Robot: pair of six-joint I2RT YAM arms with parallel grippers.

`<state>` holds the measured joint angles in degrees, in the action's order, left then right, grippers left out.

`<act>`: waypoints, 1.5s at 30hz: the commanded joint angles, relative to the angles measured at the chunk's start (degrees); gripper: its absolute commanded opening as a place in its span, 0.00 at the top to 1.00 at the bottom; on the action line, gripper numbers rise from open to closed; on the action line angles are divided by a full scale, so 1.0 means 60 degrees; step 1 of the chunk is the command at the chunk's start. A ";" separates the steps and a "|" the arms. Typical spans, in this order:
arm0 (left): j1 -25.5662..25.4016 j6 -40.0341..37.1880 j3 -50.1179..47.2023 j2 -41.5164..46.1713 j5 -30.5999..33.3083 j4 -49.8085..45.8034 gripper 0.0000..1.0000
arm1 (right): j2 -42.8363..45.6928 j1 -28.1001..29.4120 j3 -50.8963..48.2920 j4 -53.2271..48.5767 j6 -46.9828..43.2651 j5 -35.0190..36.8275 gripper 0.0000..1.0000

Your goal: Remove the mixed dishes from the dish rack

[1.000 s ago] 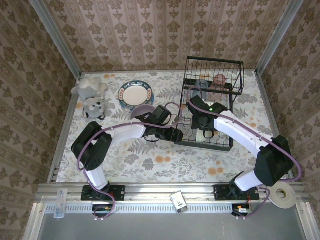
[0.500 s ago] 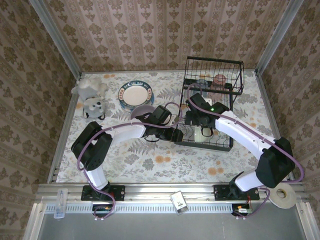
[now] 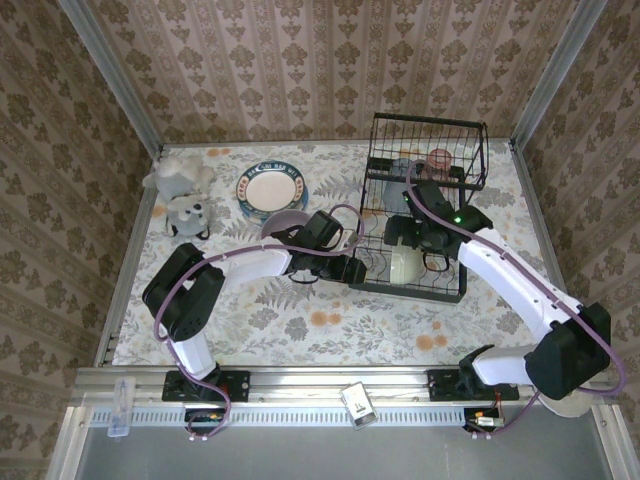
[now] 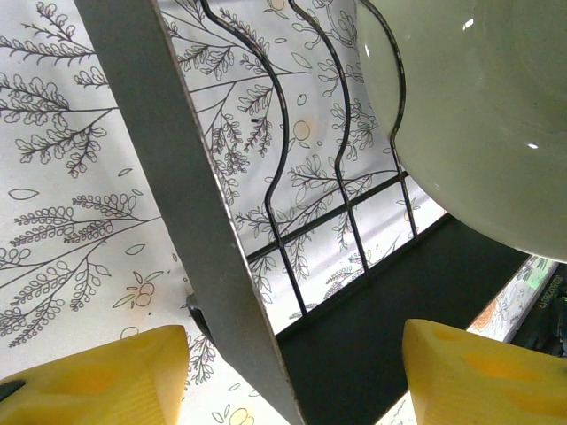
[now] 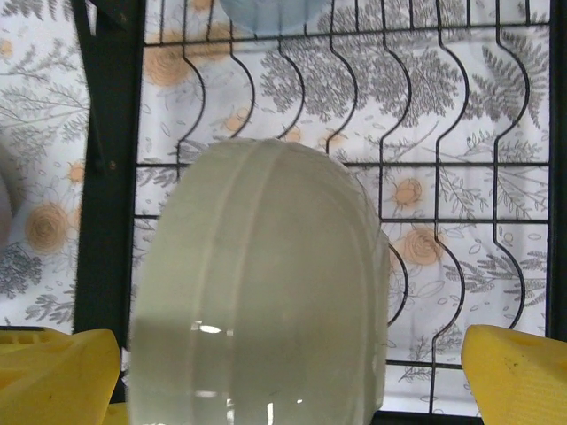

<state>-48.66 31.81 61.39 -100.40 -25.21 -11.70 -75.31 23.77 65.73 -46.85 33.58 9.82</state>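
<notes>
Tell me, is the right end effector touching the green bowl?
Cannot tell. In the right wrist view the right end effector is open astride the green bowl: one finger stands clear, but the other is just beside the bowl's edge.

From above and behind the arm bases [image 3: 215,385], our overhead view looks down and forward across the whole table [image 3: 330,325]. It sits far enough back to take in the walls [image 3: 330,70] and the dish rack [image 3: 425,130]. Our left wrist view is very close in at the rack's edge, looking past the left gripper [image 4: 292,381] through the wires [image 4: 283,177], with the pale green bowl [image 4: 478,115] at upper right. Our right wrist view looks down past the right gripper [image 5: 283,376] onto that same bowl, close up. We see the bowl and the wires around it in all three views.
</notes>
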 commanded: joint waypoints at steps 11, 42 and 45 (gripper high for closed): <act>0.0101 0.0123 0.0097 -0.0025 0.0064 -0.0097 0.37 | -0.0357 -0.0856 -0.0672 -0.0043 -0.0589 -0.2297 0.05; 0.0565 0.0621 0.0433 -0.0799 -0.0213 0.0295 0.45 | -0.0616 -0.1112 -0.0911 0.0609 -0.0640 -0.4055 0.19; 0.0567 0.0630 0.0412 -0.0863 -0.0236 0.0325 0.45 | -0.0676 -0.1106 -0.0897 0.0611 -0.0629 -0.4073 0.21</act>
<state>-45.65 35.00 63.09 -104.33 -25.76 -10.20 -77.58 17.02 61.39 -44.21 29.61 -9.74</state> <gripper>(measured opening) 0.555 0.835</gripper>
